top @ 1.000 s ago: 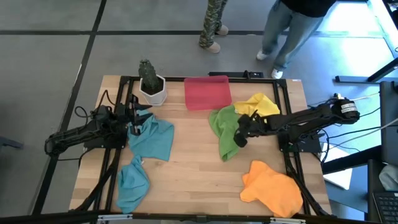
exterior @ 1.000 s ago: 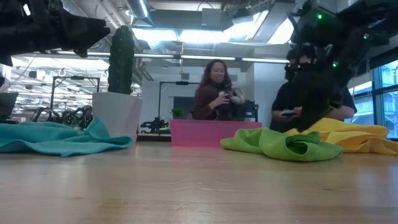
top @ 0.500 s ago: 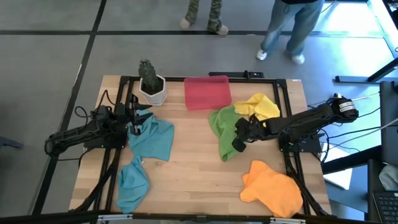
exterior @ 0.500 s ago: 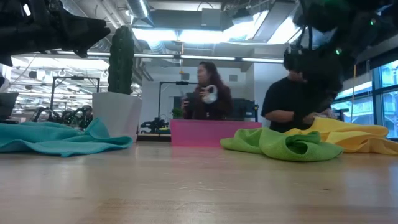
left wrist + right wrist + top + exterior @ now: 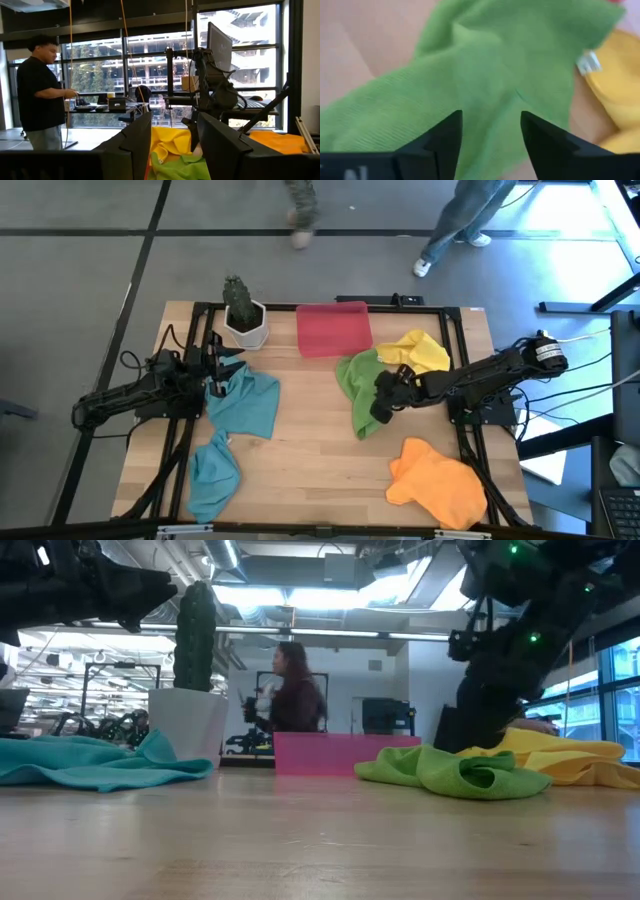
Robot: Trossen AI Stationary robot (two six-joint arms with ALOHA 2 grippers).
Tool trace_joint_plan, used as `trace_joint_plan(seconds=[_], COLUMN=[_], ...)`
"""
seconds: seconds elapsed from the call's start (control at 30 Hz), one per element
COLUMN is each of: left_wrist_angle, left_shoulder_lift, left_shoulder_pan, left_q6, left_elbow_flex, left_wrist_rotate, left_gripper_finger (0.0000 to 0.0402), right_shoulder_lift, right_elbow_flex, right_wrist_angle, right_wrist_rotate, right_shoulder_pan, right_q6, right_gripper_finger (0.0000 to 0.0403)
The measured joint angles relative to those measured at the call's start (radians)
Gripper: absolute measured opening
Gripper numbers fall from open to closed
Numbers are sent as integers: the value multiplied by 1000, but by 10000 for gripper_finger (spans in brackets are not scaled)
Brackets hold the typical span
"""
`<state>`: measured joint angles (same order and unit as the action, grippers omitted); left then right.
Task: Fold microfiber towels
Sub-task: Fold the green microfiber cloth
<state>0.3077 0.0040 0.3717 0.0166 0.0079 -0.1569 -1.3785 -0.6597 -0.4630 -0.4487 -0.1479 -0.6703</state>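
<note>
Altogether five soft microfiber towels lie crumpled on the pale wooden worktop [image 5: 300,470]: two teal-blue, one lime green, one yellow and one orange. The upper teal-blue towel [image 5: 246,401] sits toward the worktop's left edge, with the lower teal-blue towel [image 5: 213,474] just below it near the front left corner. The lime green towel [image 5: 360,392] lies right of the middle, its far end touching the yellow towel [image 5: 417,350] near the back right corner, and the orange towel [image 5: 437,482] rests by the front right corner. One rigid red rectangular tray [image 5: 333,328] stands at the back edge, beside one green cactus in a white pot [image 5: 242,311] near the back left corner. The right gripper [image 5: 383,402] hangs over the green towel with its fingers spread apart and nothing between them; its wrist view shows the green cloth filling the gap below and a small white label [image 5: 588,63] on the yellow towel's edge, its writing too blurred to read. The left gripper [image 5: 216,364] waits at the left edge above the upper teal towel, its two fingers parted and empty. The low view and the left wrist view show the room beyond, with one person [image 5: 287,690] behind the tray and another person [image 5: 40,100] by the windows.
</note>
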Motion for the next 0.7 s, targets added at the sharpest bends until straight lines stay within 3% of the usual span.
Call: trace_joint_plan(seconds=[0.17,0.37,0.57,0.7], left_wrist_angle=[0,0,0,0], left_shoulder_lift=[0,0,0,0], left_shoulder_pan=[0,0,0,0], left_q6=[0,0,-1,0], left_elbow_flex=[0,0,0,0], left_wrist_rotate=[0,7,15,15], left_gripper_finger=[151,151,151,151], right_shoulder_lift=[-13,-49,-62,-62], right_elbow_flex=[16,28,29,19], right_wrist_angle=[-93,-76,-69,-60], right_wrist_rotate=[57,85,85,84], right_shoulder_pan=[20,47,79,92], right_q6=[-109,-113,-76,-27], right_gripper_finger=[201,159,99,36])
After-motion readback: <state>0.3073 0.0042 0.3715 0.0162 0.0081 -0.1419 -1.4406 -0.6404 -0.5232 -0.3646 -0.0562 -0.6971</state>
